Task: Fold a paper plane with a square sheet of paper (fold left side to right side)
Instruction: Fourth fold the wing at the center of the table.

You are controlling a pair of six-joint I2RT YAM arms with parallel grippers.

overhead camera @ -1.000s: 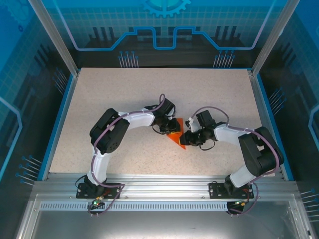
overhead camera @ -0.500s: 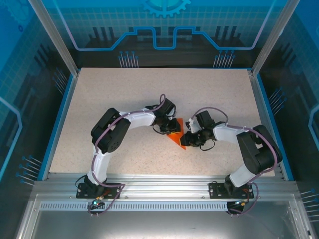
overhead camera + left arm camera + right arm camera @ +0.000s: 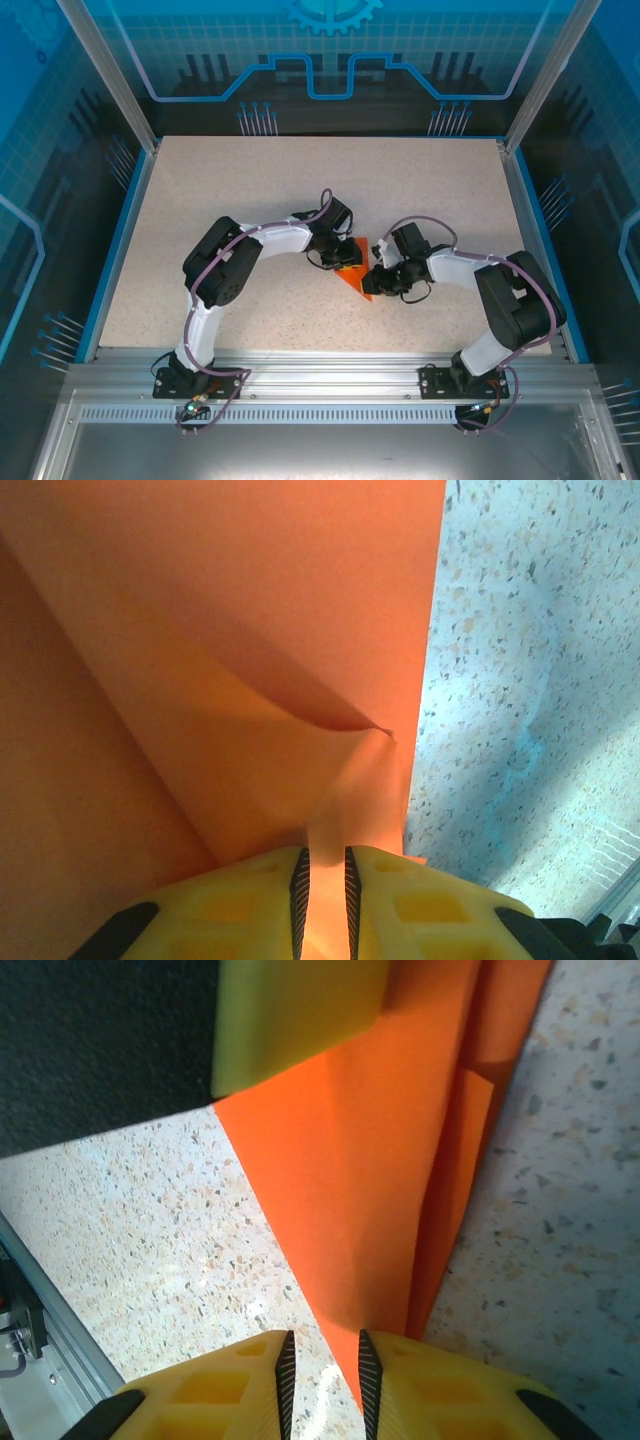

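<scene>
The orange sheet of paper [image 3: 352, 278] is partly folded into a pointy wedge, sitting mid-table [image 3: 250, 180] right between the 2 arms. The left gripper [image 3: 327, 880] has its jaws nearly together, around a puckered fold of the sheet but not pinching it yet. The right gripper [image 3: 322, 1370] has narrow jaws too, with the paper's tip poking into the gap, but I can't tell if it's actually clamped.

The paper [image 3: 250, 630] is showing plain bright orange. The desk [image 3: 250, 190] is looking pale beige with fine dark speckles. The left gripper [image 3: 327, 868] and right gripper [image 3: 322, 1358] are showing yellow fingers [image 3: 250, 905].
</scene>
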